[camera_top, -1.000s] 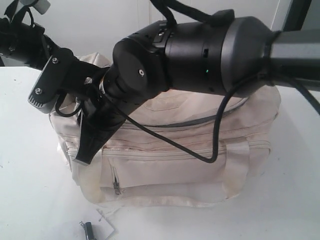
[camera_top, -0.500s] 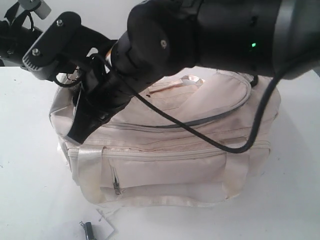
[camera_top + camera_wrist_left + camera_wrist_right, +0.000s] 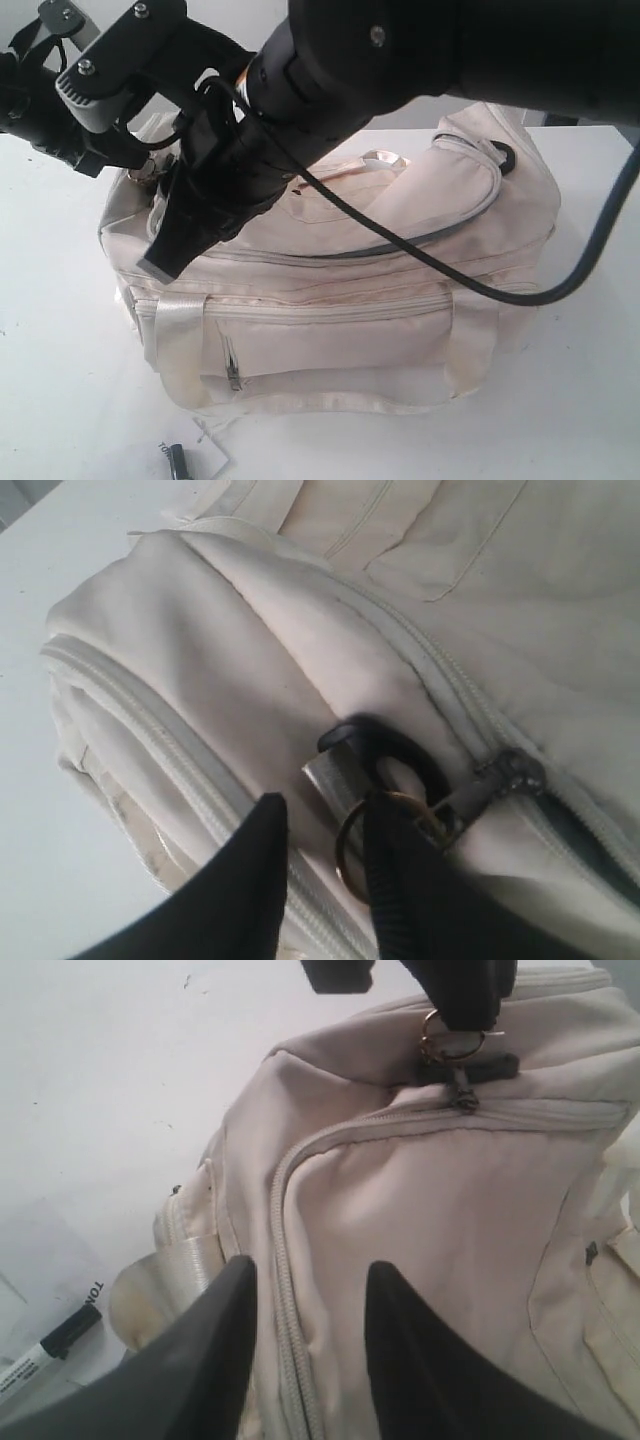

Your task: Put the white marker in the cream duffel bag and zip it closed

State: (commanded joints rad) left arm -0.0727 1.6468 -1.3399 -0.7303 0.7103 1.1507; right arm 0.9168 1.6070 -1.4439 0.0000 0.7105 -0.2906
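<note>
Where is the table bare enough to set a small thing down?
In the exterior view, bare table lies left of the bag, right of it, and in front of its right half. The front-left corner holds the marker and a paper tag. Above the bag's left end both arms crowd.

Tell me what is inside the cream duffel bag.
Nothing shows: the cream duffel bag has its flap down, hiding the interior. The white marker lies outside, on the table at the paper tag.

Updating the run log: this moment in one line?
slim white dark-tipped marker: lying outside cream fabric duffel bag | left gripper: open, by zip pull | right gripper: open, empty
</note>
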